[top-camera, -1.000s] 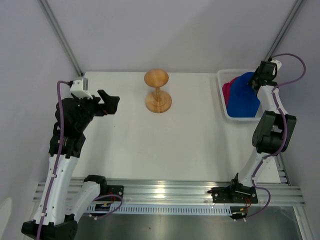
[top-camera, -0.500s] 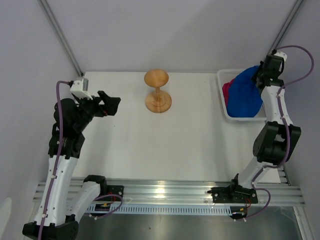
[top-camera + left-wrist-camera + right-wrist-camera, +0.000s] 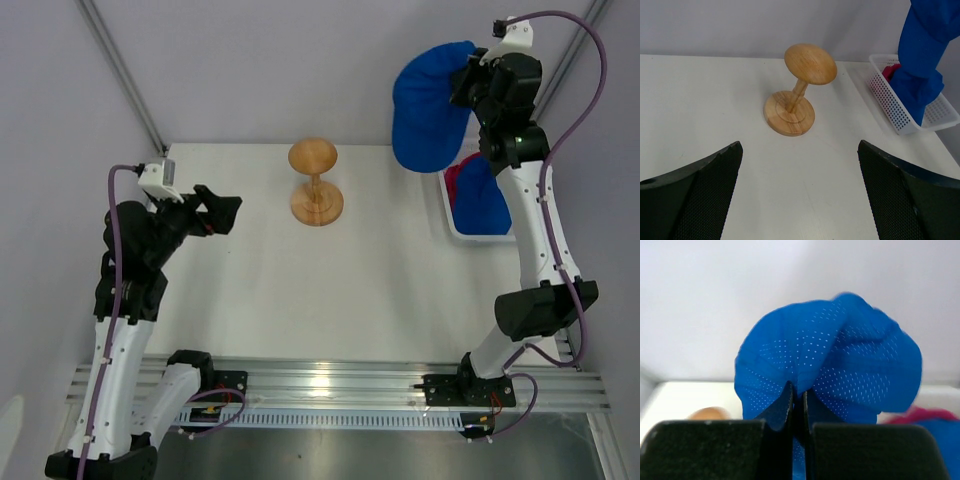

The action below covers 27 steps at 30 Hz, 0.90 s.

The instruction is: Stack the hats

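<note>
From above, the right hand was clenched on the crown edge of the blue hat and held it high over the far right of the worktop, up and to the left of the basket. The hat hung limp below the grip, clear of everything. In the basket lay a pink hat and more blue cloth; whether that cloth was a second hat or a trailing part of the raised one could not be told. The wooden stand stood upright and bare at the far middle. The left hand hovered at the left, released, holding nothing, and pointed toward the stand.

The left wrist view showed its own two fingers spread wide apart with the stand between them farther off. The blue fabric dropped from the top right corner toward the basket's far end.

The right wrist view showed the fingers pressed together with a fold of perforated blue fabric pinched between them. A sliver of pink showed at the lower right.

The step in hand seemed to be carrying the first hat from basket to stand. The next move would call for swinging left, centring the open crown over the stand's domed top, lowering, then letting go.
</note>
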Each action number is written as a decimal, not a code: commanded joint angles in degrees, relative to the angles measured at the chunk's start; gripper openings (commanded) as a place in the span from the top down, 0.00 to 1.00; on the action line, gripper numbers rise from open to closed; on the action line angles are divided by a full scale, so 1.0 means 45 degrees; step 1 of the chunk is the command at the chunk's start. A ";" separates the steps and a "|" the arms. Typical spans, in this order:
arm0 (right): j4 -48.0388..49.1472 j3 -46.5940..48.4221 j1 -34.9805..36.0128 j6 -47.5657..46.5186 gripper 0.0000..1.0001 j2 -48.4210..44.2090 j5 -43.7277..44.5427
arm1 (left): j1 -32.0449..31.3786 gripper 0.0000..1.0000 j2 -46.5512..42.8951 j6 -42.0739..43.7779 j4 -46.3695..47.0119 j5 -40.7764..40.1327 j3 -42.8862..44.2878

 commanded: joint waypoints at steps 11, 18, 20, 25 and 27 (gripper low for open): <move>-0.0446 0.4209 0.4137 0.1496 1.00 0.2730 -0.6643 | 0.0129 0.01 -0.0590 0.0247 0.0284 -0.0217 0.0078; -0.0466 0.4599 0.4490 0.1458 1.00 0.4370 -0.5689 | 0.0129 0.01 -0.0844 0.0266 0.0342 -0.0334 0.0019; -0.0544 0.4950 0.4510 0.1146 1.00 0.4974 -0.4988 | 0.0129 0.01 -0.0844 0.0266 0.0343 -0.0373 -0.0001; -0.1578 0.6161 0.4530 0.0344 1.00 0.6363 -0.4320 | 0.0129 0.00 -0.0747 0.0286 0.0343 -0.0393 -0.0020; -0.1443 0.6065 0.4529 0.0266 1.00 0.6636 -0.4124 | 0.0148 0.01 -0.0727 0.0305 0.0323 -0.0412 0.0019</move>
